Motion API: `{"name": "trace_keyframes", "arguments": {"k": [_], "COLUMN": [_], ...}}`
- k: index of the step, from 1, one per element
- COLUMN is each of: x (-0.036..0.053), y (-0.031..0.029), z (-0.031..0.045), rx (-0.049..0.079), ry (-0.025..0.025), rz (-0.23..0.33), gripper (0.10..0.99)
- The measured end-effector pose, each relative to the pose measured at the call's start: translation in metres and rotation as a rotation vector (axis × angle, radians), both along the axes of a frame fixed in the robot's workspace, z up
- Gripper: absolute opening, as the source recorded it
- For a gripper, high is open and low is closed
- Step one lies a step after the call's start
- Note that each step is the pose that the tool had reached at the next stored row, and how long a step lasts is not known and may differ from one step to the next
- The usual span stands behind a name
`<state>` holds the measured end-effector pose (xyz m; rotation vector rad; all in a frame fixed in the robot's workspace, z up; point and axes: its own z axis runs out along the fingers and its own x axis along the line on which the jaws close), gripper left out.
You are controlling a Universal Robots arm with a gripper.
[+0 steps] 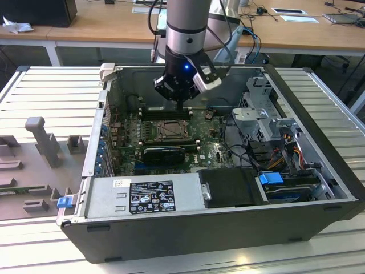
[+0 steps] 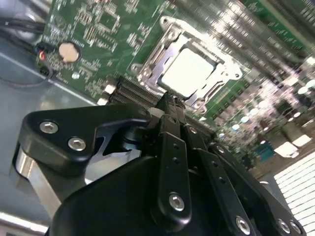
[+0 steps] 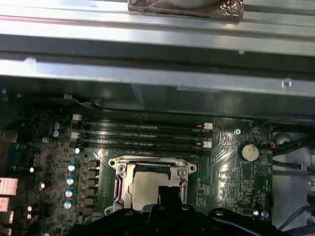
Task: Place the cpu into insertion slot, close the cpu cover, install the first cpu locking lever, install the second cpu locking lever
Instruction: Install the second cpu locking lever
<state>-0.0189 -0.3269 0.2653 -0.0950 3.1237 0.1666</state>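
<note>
The cpu (image 2: 189, 73) lies in the insertion slot (image 1: 170, 131) on the green motherboard (image 1: 208, 147), its silver top showing. The cpu cover (image 2: 150, 61) lies flat as a metal frame around the chip; in the first wrist view the cover (image 3: 121, 183) borders the cpu (image 3: 143, 187) too. My gripper (image 1: 181, 106) hangs just above the slot's far edge, inside the open computer case. In both wrist views the gripper (image 2: 170, 102) (image 3: 170, 192) has its black fingers pressed together with nothing between them, the tips just short of the socket's edge.
Long black memory slots (image 3: 142, 133) run beside the socket, and a coin battery (image 3: 250, 152) sits near them. A black box (image 1: 228, 187) and a silver labelled unit (image 1: 145, 197) fill the case's near side. A drive cage (image 1: 267, 111) and cables (image 1: 239, 140) crowd the exterior view's right.
</note>
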Motion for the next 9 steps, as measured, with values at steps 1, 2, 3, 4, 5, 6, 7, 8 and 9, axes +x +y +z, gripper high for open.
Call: {"name": "trace_keyframes", "arguments": {"k": [1, 2, 3, 4, 5, 6, 7, 8, 9], "x": [-0.0002, -0.0004, -0.0006, -0.0007, -0.0009, -0.0012, -0.0015, -0.0021, -0.0028], "y": [-0.0044, -0.0087, -0.0139, -0.0155, -0.0169, -0.0195, -0.0219, -0.0269, -0.0317], "z": [-0.0001, -0.0005, -0.0017, -0.0035, -0.005, -0.0069, -0.0083, -0.0105, -0.0128], "rx": [0.0, 0.0, 0.0, 0.0, 0.0, 0.0, 0.0, 0.001, 0.001], "ry": [0.0, 0.0, 0.0, 0.0, 0.0002, 0.0005, 0.0005, 0.0005, 0.0005], "rz": [0.0, 0.0, 0.0, 0.0, 0.0, 0.0, 0.0, 0.0, 0.0], "gripper": [0.106, 0.106, 0.106, 0.106, 0.106, 0.106, 0.106, 0.106, 0.106]}}
